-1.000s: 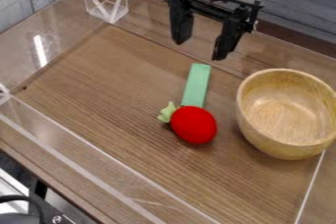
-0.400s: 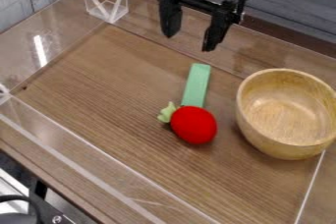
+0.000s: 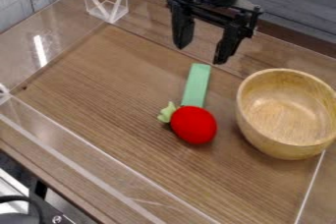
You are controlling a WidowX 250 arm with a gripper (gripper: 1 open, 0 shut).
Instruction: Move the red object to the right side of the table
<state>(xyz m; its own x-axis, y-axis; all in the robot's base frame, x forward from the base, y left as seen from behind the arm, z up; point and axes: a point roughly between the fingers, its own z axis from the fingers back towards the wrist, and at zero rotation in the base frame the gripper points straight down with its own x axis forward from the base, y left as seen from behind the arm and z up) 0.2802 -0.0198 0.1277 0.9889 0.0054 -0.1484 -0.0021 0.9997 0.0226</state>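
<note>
Since a moment ago the black two-fingered gripper [image 3: 207, 40] shifted right and lower, jaws wide and empty; the red ball-like toy fruit [image 3: 195, 125] lies below it, ungrasped.

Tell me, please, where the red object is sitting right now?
In the camera view, the red object lies on the table near the centre, touching the green bar's near end, left of the wooden bowl.

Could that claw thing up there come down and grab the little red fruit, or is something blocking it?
Probably yes. The gripper hangs above the table with its jaws open and empty. The red object lies uncovered from above, though the green bar touches it and the wooden bowl sits close beside it.
</note>
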